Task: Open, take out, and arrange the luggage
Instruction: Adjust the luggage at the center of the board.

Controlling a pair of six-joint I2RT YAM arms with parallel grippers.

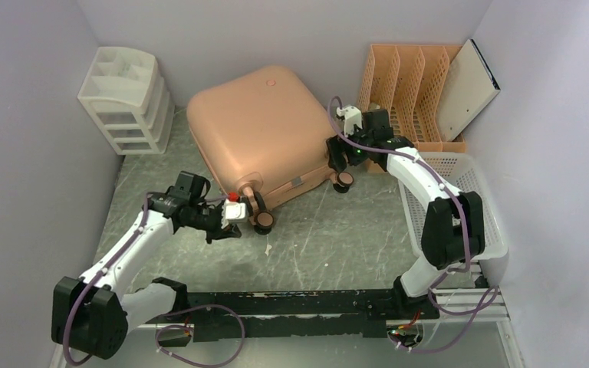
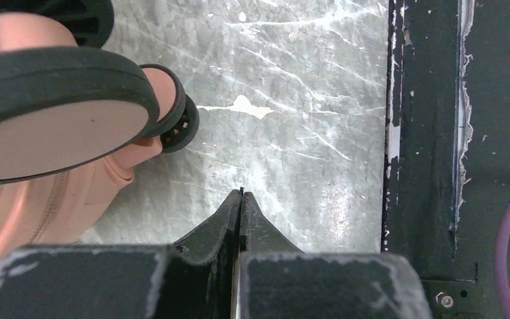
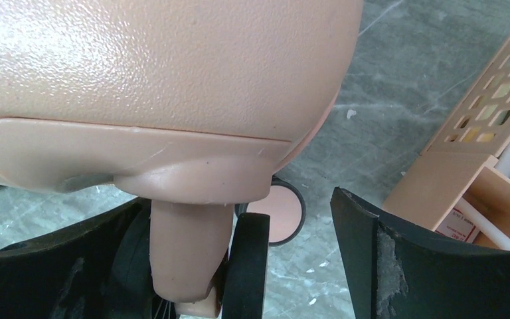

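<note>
The luggage [image 1: 257, 126] is a salmon-pink hard-shell suitcase lying flat and closed at the middle back of the table, its black wheels toward me. My left gripper [image 1: 228, 227] is shut with nothing in it, just off the near-left wheel [image 1: 264, 221]. In the left wrist view the shut gripper [image 2: 241, 196] points at bare table, with that wheel [image 2: 53, 113] to its left. My right gripper [image 1: 338, 162] is open at the case's right corner. In the right wrist view the open gripper [image 3: 229, 222] straddles the pink wheel stem [image 3: 189, 246] and black wheel [image 3: 249, 266] under the shell [image 3: 159, 60].
A white drawer unit [image 1: 126, 100] stands at the back left. An orange-tan slotted file rack [image 1: 410, 84] with a white board [image 1: 468, 88] leaning in it stands at the back right. A white mesh basket [image 1: 460, 199] sits by the right arm. A black rail [image 1: 314, 303] runs along the near edge.
</note>
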